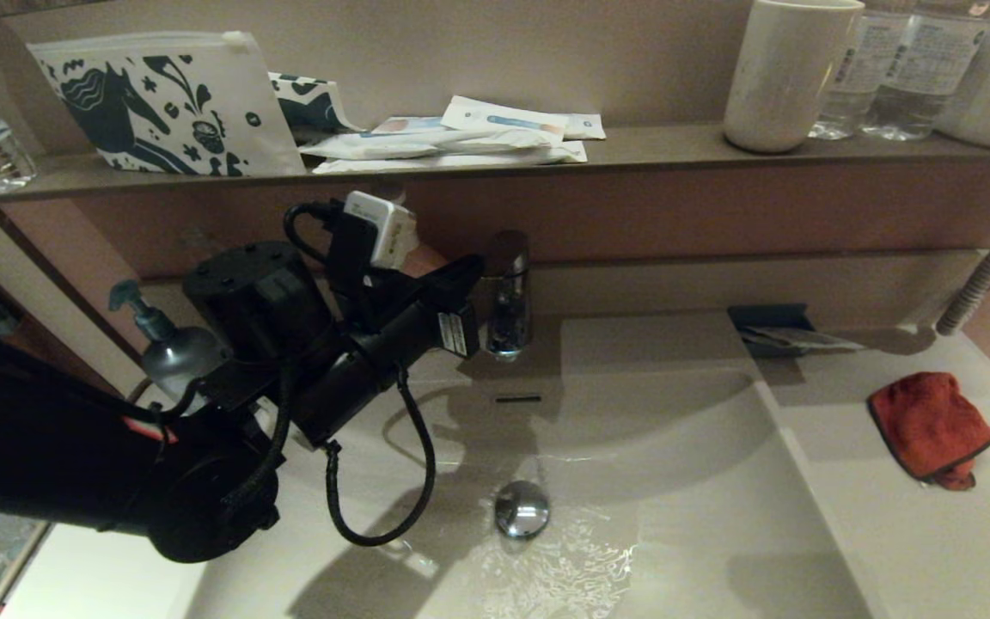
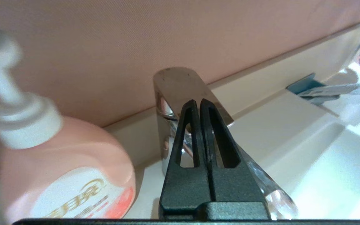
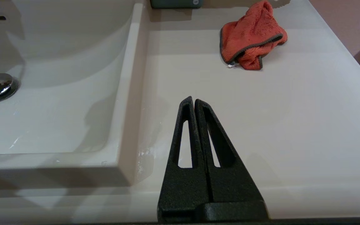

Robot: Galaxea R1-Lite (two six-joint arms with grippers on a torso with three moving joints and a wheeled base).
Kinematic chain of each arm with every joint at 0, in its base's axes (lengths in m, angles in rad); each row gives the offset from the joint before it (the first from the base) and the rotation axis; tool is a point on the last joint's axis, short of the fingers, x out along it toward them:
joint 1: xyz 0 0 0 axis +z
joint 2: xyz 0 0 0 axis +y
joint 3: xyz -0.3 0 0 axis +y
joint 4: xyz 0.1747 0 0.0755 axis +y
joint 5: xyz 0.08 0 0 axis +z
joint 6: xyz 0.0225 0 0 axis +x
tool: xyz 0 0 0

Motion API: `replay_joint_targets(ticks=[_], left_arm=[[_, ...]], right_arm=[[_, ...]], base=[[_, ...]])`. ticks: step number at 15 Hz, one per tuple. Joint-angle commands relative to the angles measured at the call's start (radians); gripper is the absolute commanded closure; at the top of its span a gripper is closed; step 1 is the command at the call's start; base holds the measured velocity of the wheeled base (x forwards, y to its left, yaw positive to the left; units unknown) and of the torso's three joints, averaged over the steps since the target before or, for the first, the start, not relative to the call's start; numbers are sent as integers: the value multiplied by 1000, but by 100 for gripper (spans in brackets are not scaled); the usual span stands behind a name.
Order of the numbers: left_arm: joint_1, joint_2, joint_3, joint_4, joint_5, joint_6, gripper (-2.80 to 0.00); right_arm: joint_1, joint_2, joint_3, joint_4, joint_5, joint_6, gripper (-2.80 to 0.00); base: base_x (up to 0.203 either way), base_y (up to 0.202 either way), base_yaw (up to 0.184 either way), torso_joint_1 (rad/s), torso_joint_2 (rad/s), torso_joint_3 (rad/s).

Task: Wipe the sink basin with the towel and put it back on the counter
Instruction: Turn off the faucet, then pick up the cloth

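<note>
The red-orange towel (image 1: 929, 425) lies crumpled on the off-white counter (image 1: 933, 550) to the right of the sink basin (image 1: 675, 516), with nothing touching it. In the right wrist view, my right gripper (image 3: 194, 100) hovers shut and empty over the counter (image 3: 292, 109), well short of the towel (image 3: 252, 34). It does not show in the head view. My left gripper (image 1: 467, 273) is at the back of the basin by the chrome faucet (image 1: 508, 297). Seen from the left wrist, it (image 2: 197, 101) is shut, its tips against the faucet (image 2: 180, 82) lever, with nothing held.
Water ripples on the basin floor near the chrome drain stopper (image 1: 522, 509). A soap pump bottle (image 1: 170, 348) stands at the back left. The shelf (image 1: 650, 146) above holds a pouch, packets, a cup (image 1: 787, 73) and bottles. A small dark holder (image 1: 774, 331) sits behind the towel.
</note>
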Motion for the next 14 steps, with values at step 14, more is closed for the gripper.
replay_joint_targets(ticks=[14], left_arm=[[336,-759,598,-17,-5,0,0]], right_arm=[[0,0,0,0,0,0,0]], base=[[0,0,0,0,0,0]])
